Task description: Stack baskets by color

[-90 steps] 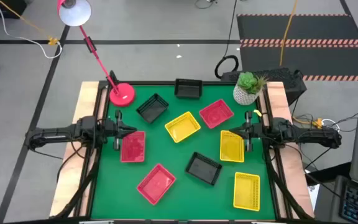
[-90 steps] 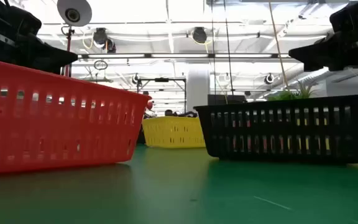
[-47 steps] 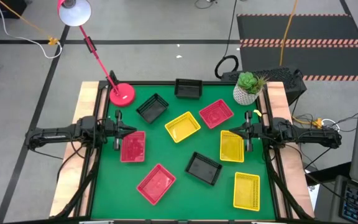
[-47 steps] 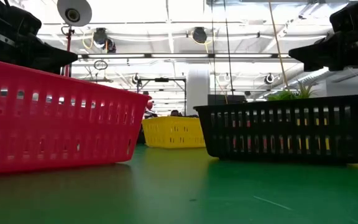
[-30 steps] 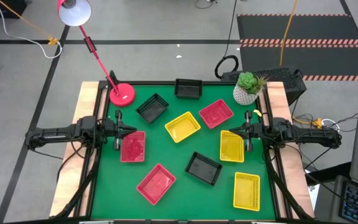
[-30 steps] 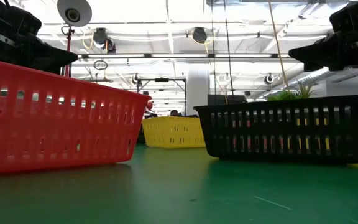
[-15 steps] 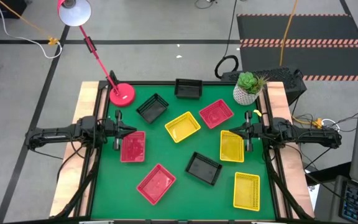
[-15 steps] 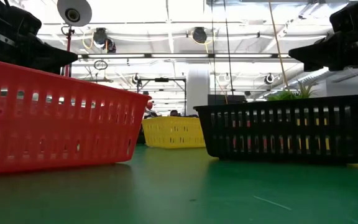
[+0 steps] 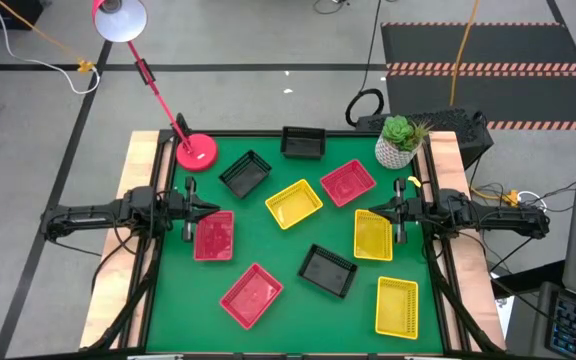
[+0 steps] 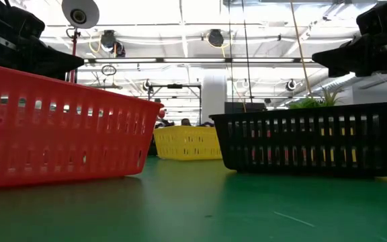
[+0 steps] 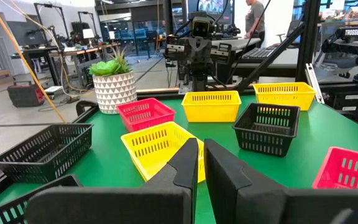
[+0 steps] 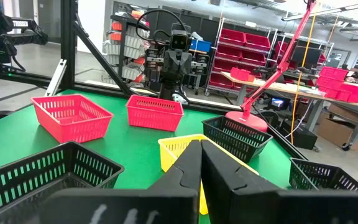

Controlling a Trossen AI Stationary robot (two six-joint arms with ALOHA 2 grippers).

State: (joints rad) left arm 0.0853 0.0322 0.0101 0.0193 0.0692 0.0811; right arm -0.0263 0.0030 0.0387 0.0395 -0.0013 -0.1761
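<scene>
Nothing has moved since the earlier frames: nine baskets lie scattered singly on the green table point(image 9: 280, 252), none stacked. Around the central yellow basket point(image 9: 294, 203) lie three red ones point(image 9: 214, 236) point(image 9: 251, 294) point(image 9: 347, 182), three black ones point(image 9: 245, 173) point(image 9: 303, 142) point(image 9: 327, 270) and two more yellow ones point(image 9: 372, 234) point(image 9: 396, 306). Left gripper point(image 9: 200, 209) hovers beside it over the table's left edge, fingers nearly together, empty; right gripper point(image 9: 363, 214) hovers opposite, fingers pressed together, empty.
</scene>
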